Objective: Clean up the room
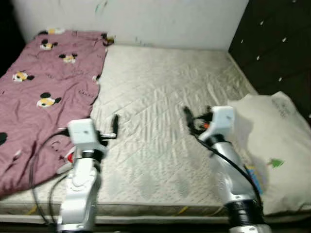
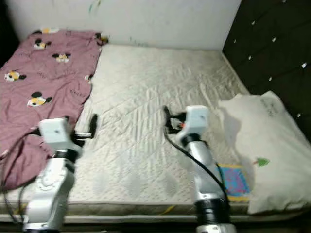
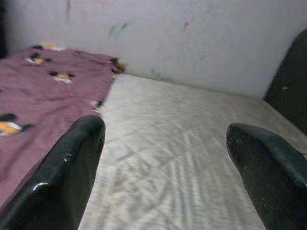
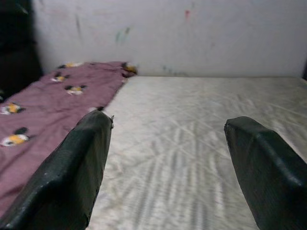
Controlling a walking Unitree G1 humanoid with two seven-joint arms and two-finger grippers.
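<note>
pillow (image 2: pixel 265 145) hides little of booklet (image 2: pixel 233 182)

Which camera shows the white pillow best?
The right eye view: most of the white pillow shows on the mattress by the dark headboard. The left eye view cuts more of it off at the frame's edge.
</note>
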